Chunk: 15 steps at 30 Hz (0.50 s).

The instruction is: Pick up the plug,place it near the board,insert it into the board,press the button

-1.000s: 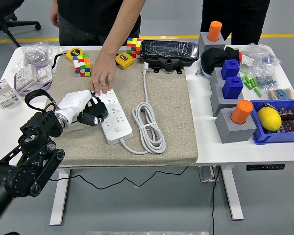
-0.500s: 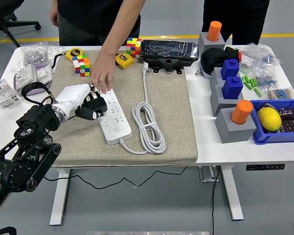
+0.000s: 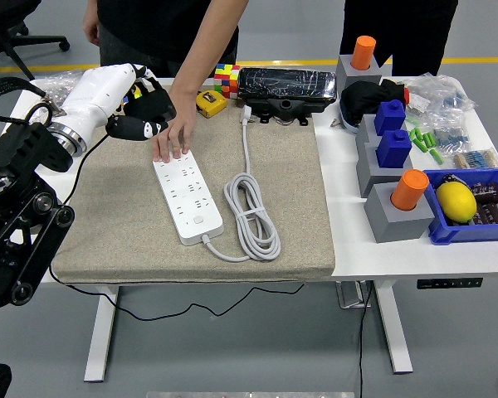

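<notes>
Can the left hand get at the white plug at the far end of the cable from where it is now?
Probably not cleanly. The left hand hovers over the mat's far left, and a person's hand pressing on the power strip lies between it and the plug. The plug itself lies uncovered.

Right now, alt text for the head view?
The robot's left hand hovers curled above the mat's far left, while a person's hand presses the far end of a white power strip. A coiled white cable lies beside it.
</notes>
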Each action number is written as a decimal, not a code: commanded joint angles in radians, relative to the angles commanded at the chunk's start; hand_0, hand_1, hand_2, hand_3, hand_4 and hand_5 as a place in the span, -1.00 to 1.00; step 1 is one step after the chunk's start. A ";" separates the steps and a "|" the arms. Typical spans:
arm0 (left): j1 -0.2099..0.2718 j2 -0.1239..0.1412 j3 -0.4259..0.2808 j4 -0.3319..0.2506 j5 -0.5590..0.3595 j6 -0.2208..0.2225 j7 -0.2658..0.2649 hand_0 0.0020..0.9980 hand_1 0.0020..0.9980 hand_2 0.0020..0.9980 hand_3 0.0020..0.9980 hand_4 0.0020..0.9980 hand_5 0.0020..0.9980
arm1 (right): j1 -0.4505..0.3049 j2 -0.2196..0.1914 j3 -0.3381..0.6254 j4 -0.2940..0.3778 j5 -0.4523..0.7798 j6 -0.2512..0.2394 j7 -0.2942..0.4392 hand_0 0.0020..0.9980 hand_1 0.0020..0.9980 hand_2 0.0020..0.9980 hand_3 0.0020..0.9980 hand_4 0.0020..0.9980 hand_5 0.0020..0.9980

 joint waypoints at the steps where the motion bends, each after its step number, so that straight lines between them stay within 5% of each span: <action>1: 0.006 -0.002 -0.004 0.010 0.000 0.002 0.000 -0.52 -0.82 -0.54 0.00 0.41 -0.96 | 0.000 0.000 0.001 0.000 -0.002 0.000 0.000 0.56 0.44 0.44 0.50 1.00 0.87; 9: 0.071 -0.011 0.006 0.164 0.000 0.050 -0.037 -0.49 -0.77 -0.52 0.00 0.40 -0.95 | -0.005 0.002 -0.003 0.000 0.001 0.001 -0.004 0.56 0.44 0.44 0.49 1.00 0.87; 15: 0.110 -0.016 0.031 0.206 -0.012 0.051 -0.045 -0.47 -0.73 -0.51 0.00 0.39 -0.94 | -0.007 0.000 -0.002 0.000 0.002 0.000 -0.007 0.56 0.44 0.44 0.50 1.00 0.87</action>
